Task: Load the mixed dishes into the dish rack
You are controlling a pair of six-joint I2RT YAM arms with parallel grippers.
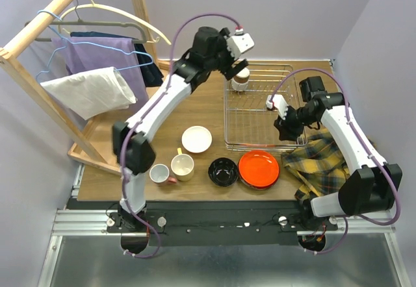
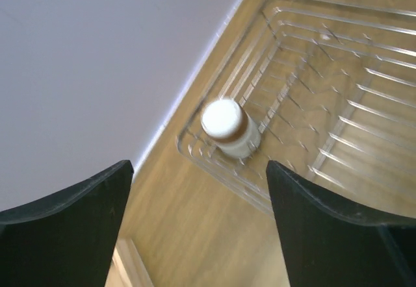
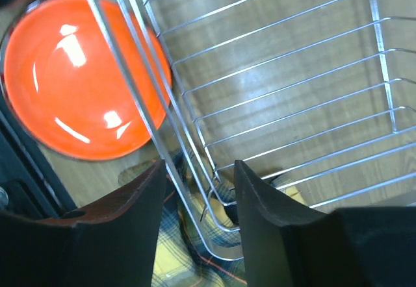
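Tableware on surface [image 1: 208,115], before dish rack [image 1: 257,115]: pink mug [image 1: 160,173], cream mug [image 1: 182,167], white bowl [image 1: 196,139], black bowl [image 1: 222,171], orange-red dish [image 1: 259,169]. Judged rigid, glossy, chip-prone; pinch at rims. Left gripper [image 2: 198,167] fingers wide open above cup [image 2: 227,128] in rack's far-left corner. Right gripper [image 3: 198,167] fingers apart, straddling rack rim wire, nothing clamped.

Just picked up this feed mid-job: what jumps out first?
The glossy orange-red dish sits on the table at the near side of the dish rack, beside a black bowl. One small white cup stands in the rack's far-left corner, below the open left gripper. The right gripper straddles the rack's near rim wire.
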